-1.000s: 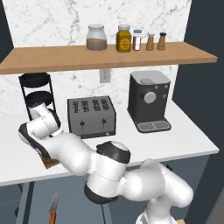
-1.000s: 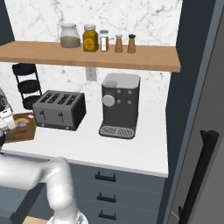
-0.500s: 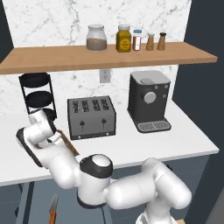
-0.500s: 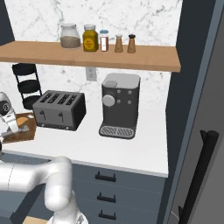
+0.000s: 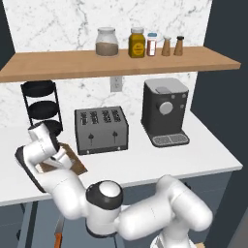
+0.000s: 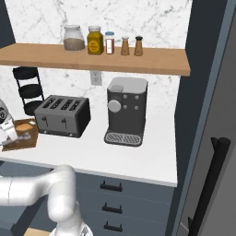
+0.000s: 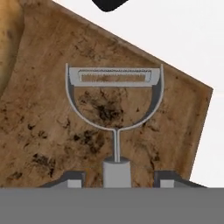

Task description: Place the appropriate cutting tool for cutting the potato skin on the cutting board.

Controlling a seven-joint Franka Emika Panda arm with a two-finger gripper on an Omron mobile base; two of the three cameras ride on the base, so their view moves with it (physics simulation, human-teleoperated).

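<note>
A: Peeler [image 7: 114,94] first. Where is it?

B: Over the cutting board [image 7: 87,131], grey looped head out in front, slim handle running back between the two finger tips. Can't tell if it's lying flat on the wood or just above it.

A: Gripper [image 7: 117,179] state?

B: Fingers open, one each side of the handle. The handle end sits between them, but the pads are cut off at the bottom edge of the hand view, so real contact is hard to confirm. Doesn't look held.

A: Potato?

B: Tan curved lump at the board's edge, up in the left corner of the hand view [image 7: 8,48]. In the right base view it's the orange bit [image 6: 22,127] on the board, just beside the white hand.

A: Board position?

B: Left end of the counter [image 5: 145,160], near its front edge, in front of and left of the toaster [image 5: 100,129]. Dark brown, mottled. The arm's wrist covers most of it in the left base view [image 5: 72,162].

A: Around it?

B: Black three-tier stand [image 5: 41,106] behind it at the back-left corner of the counter. Coffee machine [image 5: 164,111] right of the toaster, well apart from the board. Shelf [image 5: 121,62] above with a jar, bottles and shakers.

A: Knife?

B: Orange handle, [image 5: 58,236], low down below the counter's front edge, partly hidden by the arm.
</note>
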